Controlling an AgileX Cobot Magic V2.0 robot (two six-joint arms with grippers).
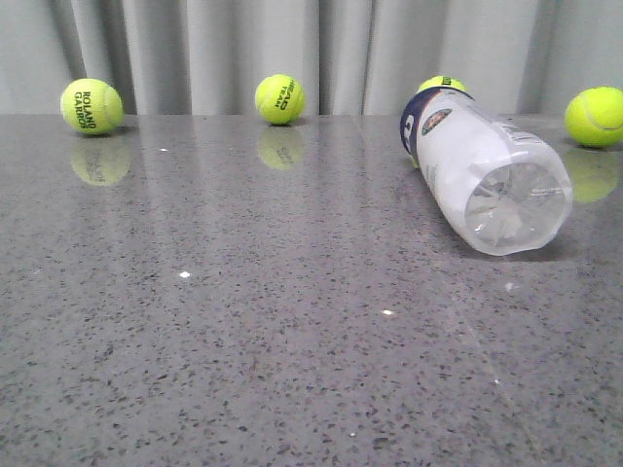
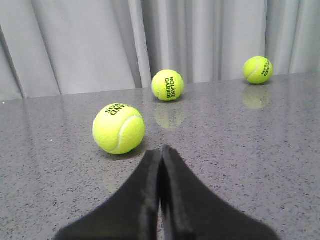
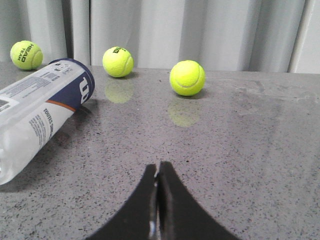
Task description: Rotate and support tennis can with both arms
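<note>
The tennis can (image 1: pixel 484 170) lies on its side at the right of the grey table, its clear bottom end towards me and its navy rim towards the curtain. It looks empty. In the right wrist view the tennis can (image 3: pixel 37 112) shows its white label and orange stripe. My right gripper (image 3: pixel 158 167) is shut and empty, apart from the can with bare table between. My left gripper (image 2: pixel 160 152) is shut and empty, just short of a tennis ball (image 2: pixel 119 128). Neither arm shows in the front view.
Several yellow-green tennis balls lie along the back by the grey curtain: one at far left (image 1: pixel 91 106), one in the middle (image 1: pixel 280 98), one behind the can (image 1: pixel 441 85), one at far right (image 1: pixel 595 117). The speckled grey table (image 1: pixel 243 321) reflects them.
</note>
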